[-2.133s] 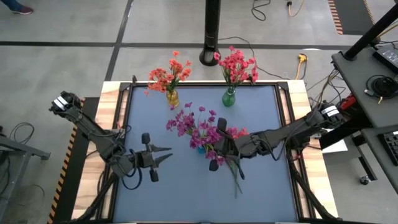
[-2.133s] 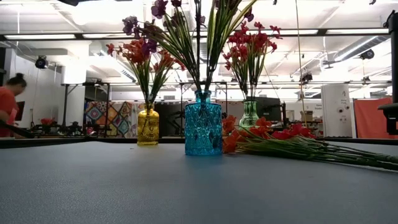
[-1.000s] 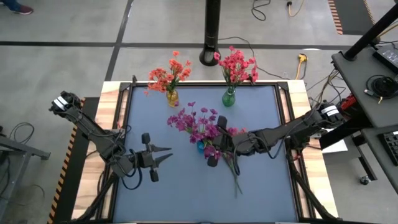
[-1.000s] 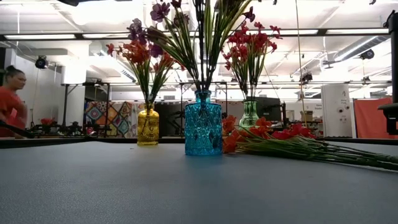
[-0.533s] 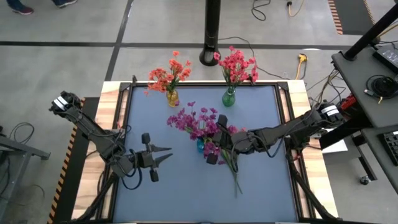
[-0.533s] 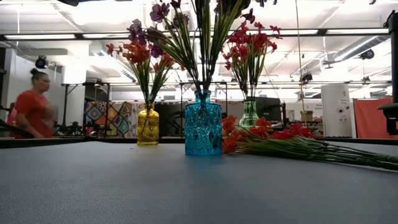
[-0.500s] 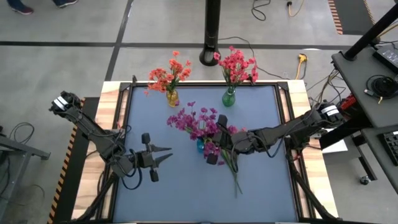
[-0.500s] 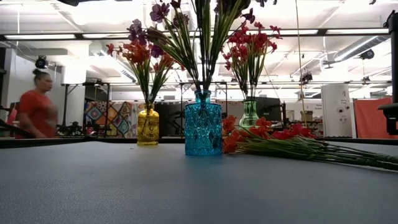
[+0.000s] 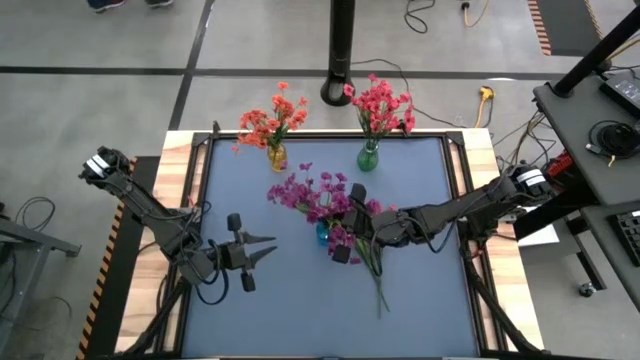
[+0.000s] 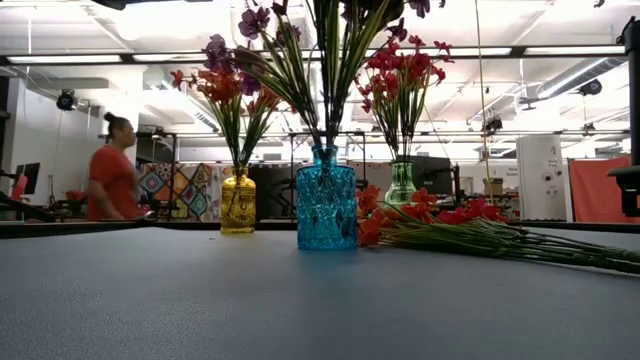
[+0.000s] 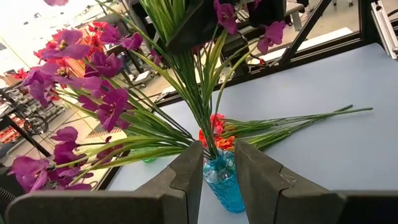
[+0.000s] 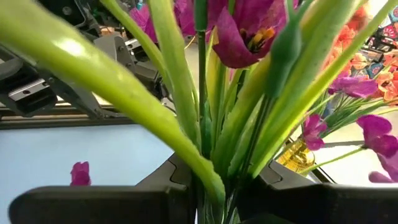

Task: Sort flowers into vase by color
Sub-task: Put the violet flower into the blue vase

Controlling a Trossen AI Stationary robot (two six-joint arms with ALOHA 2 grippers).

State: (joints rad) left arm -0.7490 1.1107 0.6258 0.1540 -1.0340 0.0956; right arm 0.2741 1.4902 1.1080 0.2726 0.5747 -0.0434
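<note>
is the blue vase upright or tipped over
Upright: the blue vase stands on its base on the table, purple flowers rising from its neck.

Grey concrete floor (image 9: pixel 100 100) crossed by dark lines surrounds the blue-grey surface (image 9: pixel 300 310). A black pole (image 9: pixel 340 50) stands behind it, with cables (image 9: pixel 440 15) trailing nearby. In the low view, fluorescent ceiling lights (image 10: pixel 90 58) glow, a patterned panel (image 10: pixel 170 190) hangs, and a person (image 10: pixel 112 180) in red passes.
</note>
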